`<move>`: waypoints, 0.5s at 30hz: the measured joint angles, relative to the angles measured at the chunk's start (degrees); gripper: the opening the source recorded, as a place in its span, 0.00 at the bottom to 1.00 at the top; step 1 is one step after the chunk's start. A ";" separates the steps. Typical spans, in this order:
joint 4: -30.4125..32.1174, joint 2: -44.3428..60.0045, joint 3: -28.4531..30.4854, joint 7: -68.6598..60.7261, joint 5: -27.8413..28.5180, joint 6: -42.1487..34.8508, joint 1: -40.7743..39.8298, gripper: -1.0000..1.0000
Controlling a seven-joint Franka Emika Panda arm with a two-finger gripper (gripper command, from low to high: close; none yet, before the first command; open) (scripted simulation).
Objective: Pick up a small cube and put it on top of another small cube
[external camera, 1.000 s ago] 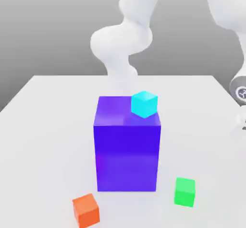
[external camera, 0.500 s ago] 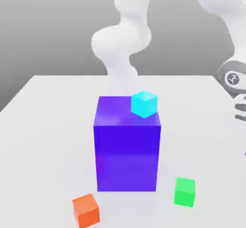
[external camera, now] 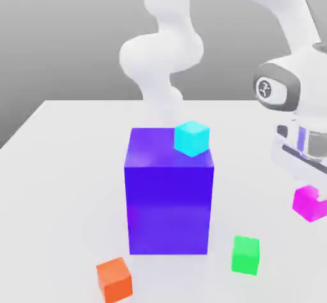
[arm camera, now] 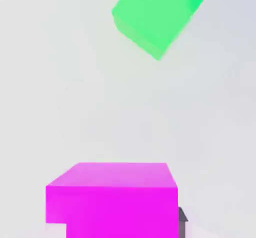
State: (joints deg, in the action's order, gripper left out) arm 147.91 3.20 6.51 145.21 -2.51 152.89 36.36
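Now the claw [external camera: 314,192] has come in holding the pink cube [arm camera: 112,209], closer to the green cube [external camera: 245,255], so stacking looks next.

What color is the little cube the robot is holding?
The held cube is bright magenta-pink, best seen in the hand view.

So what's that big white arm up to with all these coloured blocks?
The robot arm has a small magenta cube gripped in its hand, over at the exterior view's right. The small green cube sits on the table, and the job is to set the magenta one on top of it, which isn't done yet. A cyan cube rests on the big blue block, and an orange cube lies on the table.
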 joint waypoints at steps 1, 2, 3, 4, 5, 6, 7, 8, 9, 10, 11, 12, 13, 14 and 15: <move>0.53 -0.58 0.90 0.26 0.60 -0.49 -1.67 0.00; 1.05 -1.11 1.74 0.49 1.17 -0.95 -3.31 0.00; 1.47 -1.47 2.35 0.67 1.63 -1.23 -4.76 0.00; 1.65 -1.36 2.43 0.75 1.86 -1.01 -5.57 0.00; 1.69 -0.99 2.27 0.78 1.95 -0.52 -5.36 0.00; 1.68 -0.46 2.17 0.76 1.95 0.10 -5.08 0.00; 1.64 0.17 2.13 0.69 1.88 0.81 -5.06 0.00; 1.58 0.88 2.04 0.59 1.75 1.54 -5.10 0.00; 1.54 1.66 1.97 0.45 1.57 2.33 -5.11 0.00; 1.49 2.50 1.88 0.28 1.32 3.14 -5.15 0.00; 1.44 3.38 1.78 0.03 0.99 3.95 -5.20 0.00; 1.41 4.32 1.62 -0.22 0.64 4.80 -5.31 0.00; 1.38 5.30 1.41 -0.53 0.22 5.66 -5.46 0.00; 1.35 6.33 1.18 -0.89 -0.28 6.53 -5.63 0.00; 1.32 7.40 0.87 -1.30 -0.85 7.41 -5.87 0.00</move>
State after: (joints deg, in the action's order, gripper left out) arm 149.24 10.60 7.39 143.91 -3.35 160.30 30.49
